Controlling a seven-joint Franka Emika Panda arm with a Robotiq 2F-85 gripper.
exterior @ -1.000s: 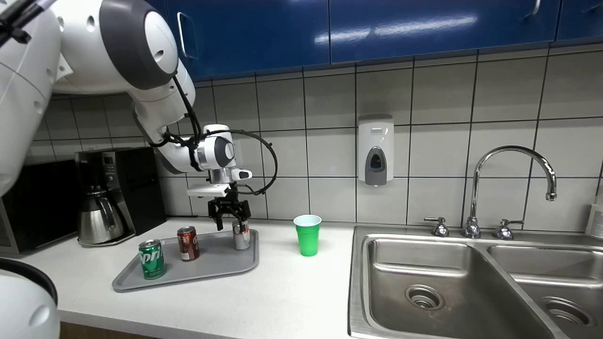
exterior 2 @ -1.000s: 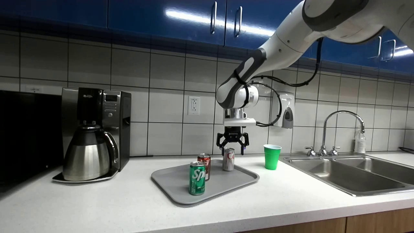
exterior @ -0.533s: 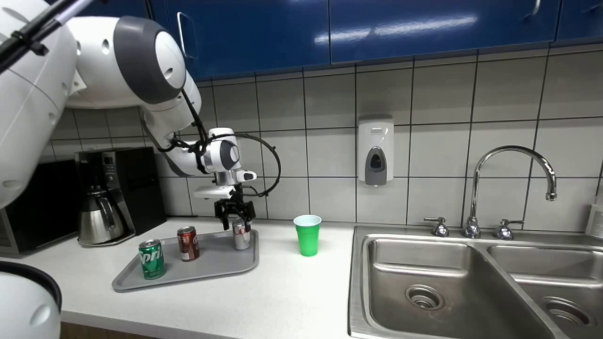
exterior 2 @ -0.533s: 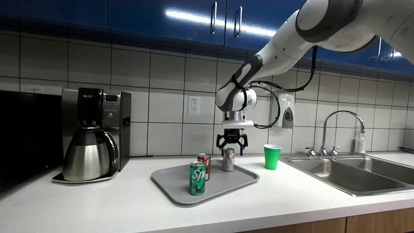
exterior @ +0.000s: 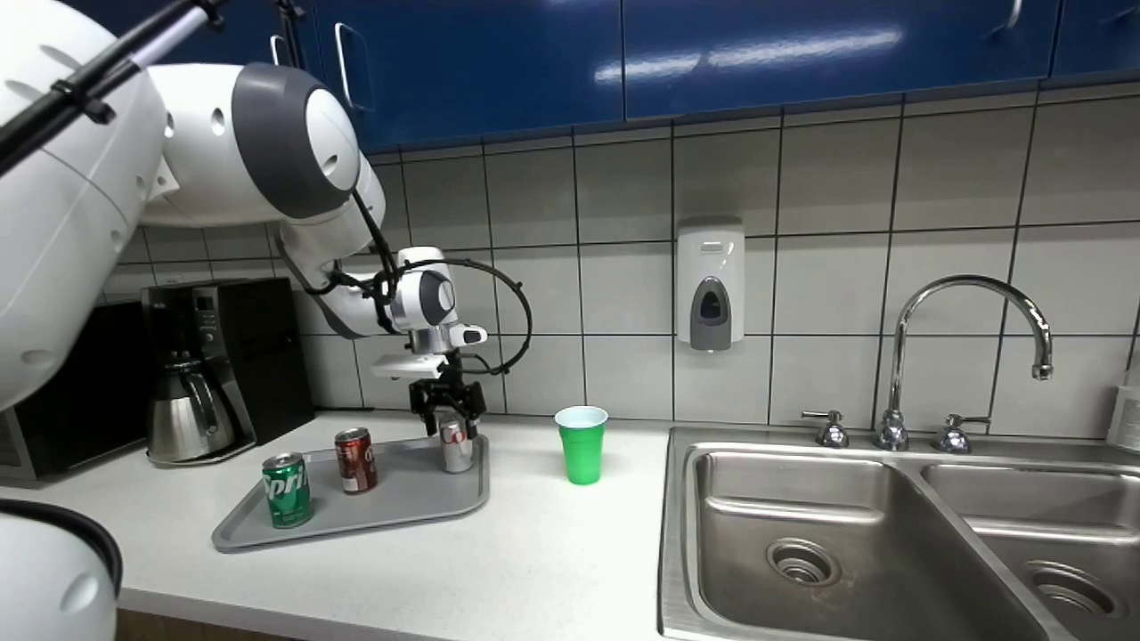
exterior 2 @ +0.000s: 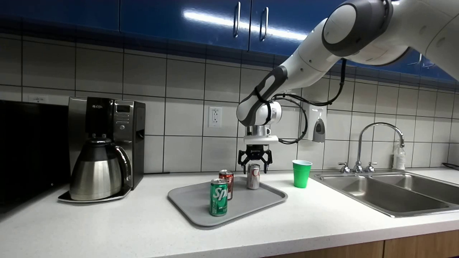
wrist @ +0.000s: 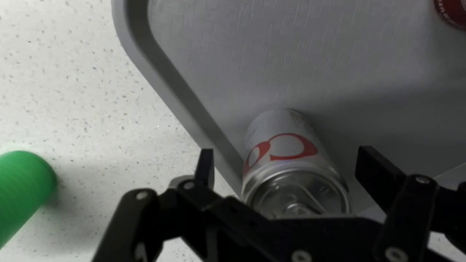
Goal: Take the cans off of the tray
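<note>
I have my gripper (exterior 2: 255, 171) with jaws apart, silver Coke can (wrist: 285, 154) between them in wrist view. Sprite can (exterior 2: 218, 199), dark red can (exterior: 356, 463) also upright on tray (exterior: 401, 503).

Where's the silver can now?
In both exterior views, the silver can stands on the tray near its back corner, left of the green cup, with the open gripper over it.

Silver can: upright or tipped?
Upright: the silver can stands on its base on the tray in both exterior views; the wrist view shows its lid.
</note>
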